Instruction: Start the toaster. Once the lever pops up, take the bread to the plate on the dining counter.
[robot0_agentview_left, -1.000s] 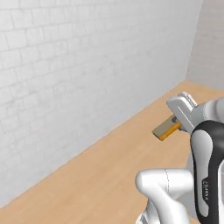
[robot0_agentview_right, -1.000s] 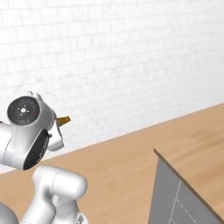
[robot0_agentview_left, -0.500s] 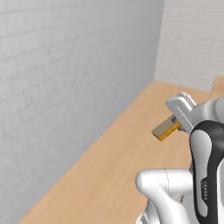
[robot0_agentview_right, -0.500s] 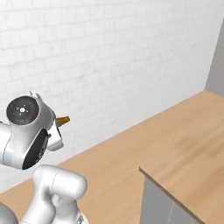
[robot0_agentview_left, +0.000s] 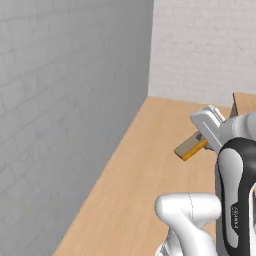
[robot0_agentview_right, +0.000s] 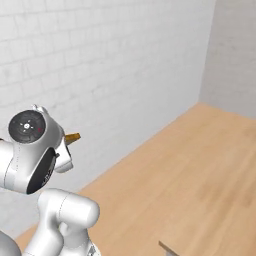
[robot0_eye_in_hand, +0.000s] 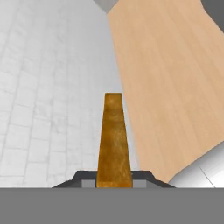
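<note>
My gripper (robot0_agentview_left: 199, 142) is held out in front of the arm, shut on the bread (robot0_agentview_left: 188, 148), a thin golden-brown slice with a darker crust that sticks out to the left, edge-on. In the right base view the bread (robot0_agentview_right: 73, 137) pokes out from behind the white hand. The hand view looks along the slice (robot0_eye_in_hand: 113, 139), which is clamped between the two dark fingertips (robot0_eye_in_hand: 83, 180) and points at a white brick wall. The toaster, its lever, the plate and the dining counter are out of view.
A light wooden floor (robot0_agentview_left: 145, 170) runs ahead to a corner between two white brick walls (robot0_agentview_left: 75, 100). A brown boxy edge (robot0_agentview_left: 243, 102) shows at the far right. A grey corner (robot0_agentview_right: 167, 248) pokes in at the bottom of the right base view.
The whole picture has shifted: the base has turned, bringing the wall corner into view and sliding the grey panel almost out. The bread stays clamped in the gripper as before.
</note>
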